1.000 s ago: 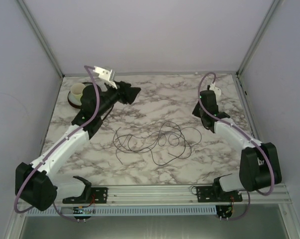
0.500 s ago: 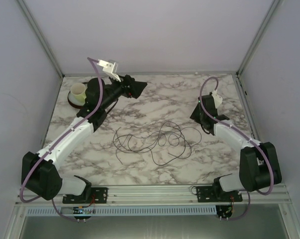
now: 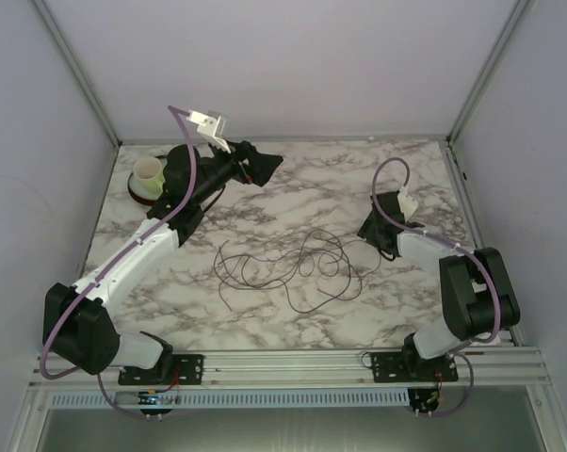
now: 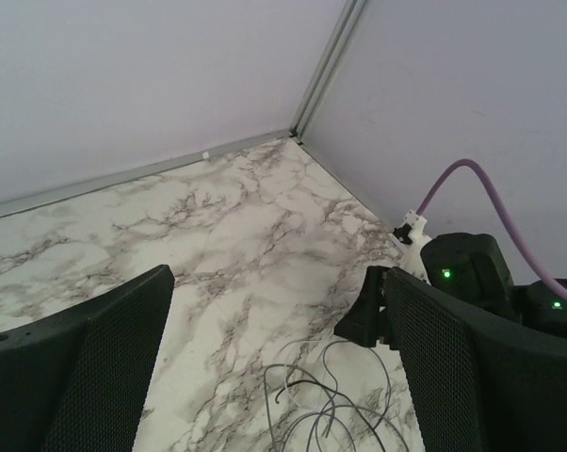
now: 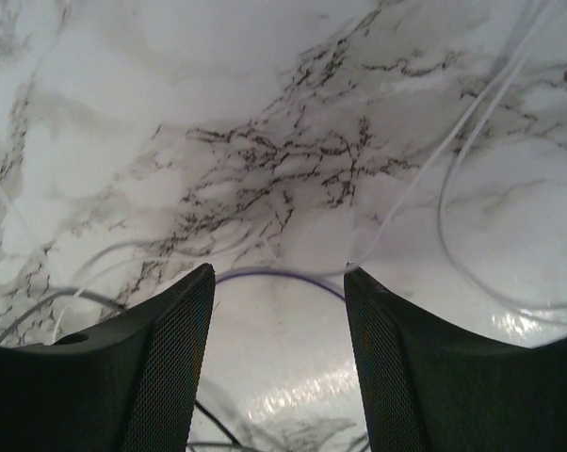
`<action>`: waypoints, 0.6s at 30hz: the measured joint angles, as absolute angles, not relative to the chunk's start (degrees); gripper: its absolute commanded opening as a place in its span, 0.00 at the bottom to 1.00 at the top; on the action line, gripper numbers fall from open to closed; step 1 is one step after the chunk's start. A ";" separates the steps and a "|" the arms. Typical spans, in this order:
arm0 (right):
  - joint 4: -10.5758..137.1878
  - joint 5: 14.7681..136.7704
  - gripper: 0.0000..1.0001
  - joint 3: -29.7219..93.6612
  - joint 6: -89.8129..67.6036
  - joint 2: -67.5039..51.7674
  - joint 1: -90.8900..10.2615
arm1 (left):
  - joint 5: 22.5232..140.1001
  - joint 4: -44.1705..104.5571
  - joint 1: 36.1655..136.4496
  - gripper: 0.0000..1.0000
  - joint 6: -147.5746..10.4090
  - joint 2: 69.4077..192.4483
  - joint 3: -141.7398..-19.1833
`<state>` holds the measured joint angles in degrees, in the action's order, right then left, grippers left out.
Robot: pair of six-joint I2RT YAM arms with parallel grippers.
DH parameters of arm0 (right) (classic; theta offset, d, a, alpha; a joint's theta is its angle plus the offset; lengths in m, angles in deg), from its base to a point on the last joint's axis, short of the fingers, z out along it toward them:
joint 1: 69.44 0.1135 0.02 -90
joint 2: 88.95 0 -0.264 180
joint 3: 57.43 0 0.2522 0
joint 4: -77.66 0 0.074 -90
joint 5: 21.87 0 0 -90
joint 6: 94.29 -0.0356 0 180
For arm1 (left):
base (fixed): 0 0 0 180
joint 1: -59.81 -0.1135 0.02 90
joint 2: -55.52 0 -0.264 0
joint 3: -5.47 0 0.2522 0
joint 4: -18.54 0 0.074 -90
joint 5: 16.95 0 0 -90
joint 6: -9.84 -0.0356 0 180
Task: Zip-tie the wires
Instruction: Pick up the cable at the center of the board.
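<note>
The wires (image 3: 293, 266) lie in loose thin dark loops on the middle of the marble table (image 3: 293, 188). My left gripper (image 3: 262, 168) hangs in the air above the back left of the table. In the left wrist view it (image 4: 276, 282) stands wide open and empty, with the wires (image 4: 331, 405) below it. My right gripper (image 3: 370, 232) is low at the right end of the tangle. Close to the table it (image 5: 279, 273) is open, its fingertips on either side of one wire loop (image 5: 279, 276), not gripping it.
A cream cup (image 3: 149, 173) sits on a white plate with a dark rim at the back left corner. Pale walls enclose the table on three sides. A metal rail (image 3: 293, 363) runs along the near edge between the arm bases.
My right gripper has opened from shut and dropped toward the right end of the wires. My left gripper has opened wider and swung a little to the right and up.
</note>
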<state>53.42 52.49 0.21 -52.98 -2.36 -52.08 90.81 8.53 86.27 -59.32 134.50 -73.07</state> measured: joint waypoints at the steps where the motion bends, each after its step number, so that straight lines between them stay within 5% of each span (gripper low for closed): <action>1: 54.34 52.42 0.57 0.21 -52.87 -1.73 -52.34 | 90.85 8.51 86.27 0.95 -59.34 134.50 -73.07; 7: 59.32 52.23 0.54 2.11 -51.60 3.06 -53.26 | 91.01 8.51 86.27 0.95 -59.32 134.50 -73.07; 15: 62.03 51.64 0.03 4.65 -49.00 6.36 -53.82 | 91.03 8.55 86.27 0.95 -59.41 134.50 -73.07; 18: 62.62 51.00 0.00 4.96 -47.27 6.47 -53.82 | 91.16 8.57 86.27 0.95 -59.39 134.50 -73.07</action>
<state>62.62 51.00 4.96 -47.27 6.47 -53.82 91.16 8.57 86.27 -59.39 134.50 -73.07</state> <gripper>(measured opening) 0.018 0.947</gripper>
